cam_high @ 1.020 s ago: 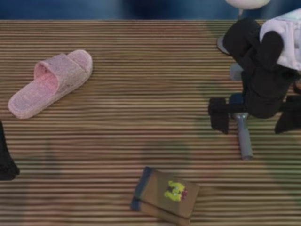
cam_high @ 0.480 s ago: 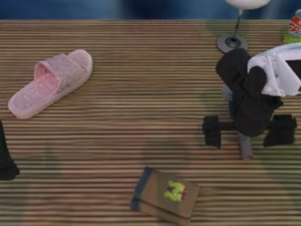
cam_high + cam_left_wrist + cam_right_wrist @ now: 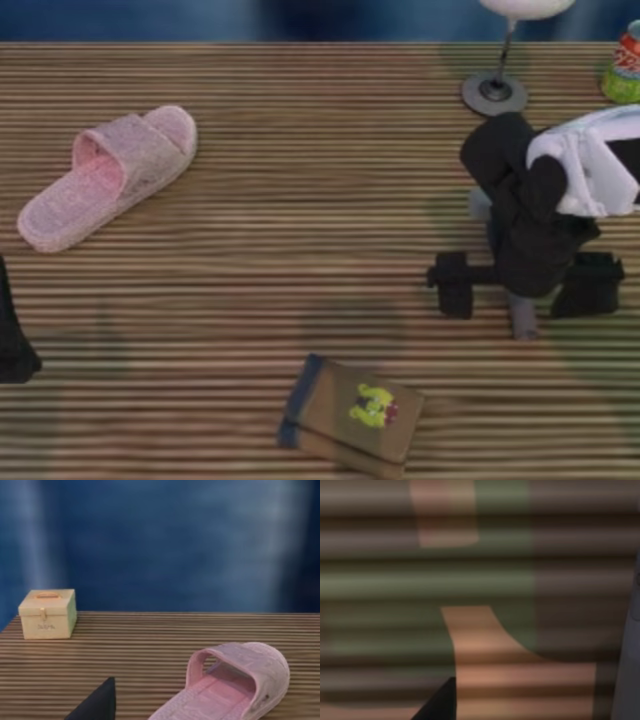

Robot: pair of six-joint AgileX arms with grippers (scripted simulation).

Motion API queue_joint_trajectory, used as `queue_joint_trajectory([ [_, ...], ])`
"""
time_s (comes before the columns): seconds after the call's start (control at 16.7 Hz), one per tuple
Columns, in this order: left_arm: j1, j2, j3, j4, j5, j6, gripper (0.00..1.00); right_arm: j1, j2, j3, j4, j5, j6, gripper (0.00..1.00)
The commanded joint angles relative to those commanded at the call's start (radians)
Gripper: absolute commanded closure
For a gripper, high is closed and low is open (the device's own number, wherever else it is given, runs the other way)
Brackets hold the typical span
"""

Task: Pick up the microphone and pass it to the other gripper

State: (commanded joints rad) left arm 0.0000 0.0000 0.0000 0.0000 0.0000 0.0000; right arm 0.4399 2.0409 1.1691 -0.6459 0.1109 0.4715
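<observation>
Right hand (image 3: pixel 520 285): we spread our fingers wide, one each side of the microphone (image 3: pixel 523 318).
Left hand (image 3: pixel 15 350): just short of the pink slipper (image 3: pixel 108 175); grip, we cannot tell.

Black right pincer (image 3: pixel 522 286) with blocky fingers, white wrist shell.
</observation>
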Motion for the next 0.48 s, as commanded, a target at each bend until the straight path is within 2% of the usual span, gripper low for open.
queue_joint_trajectory([
  [0.48, 0.000, 0.000, 0.000, 0.000, 0.000, 0.000, 0.00, 0.000, 0.000, 0.000, 0.000, 0.000, 0.000, 0.68],
])
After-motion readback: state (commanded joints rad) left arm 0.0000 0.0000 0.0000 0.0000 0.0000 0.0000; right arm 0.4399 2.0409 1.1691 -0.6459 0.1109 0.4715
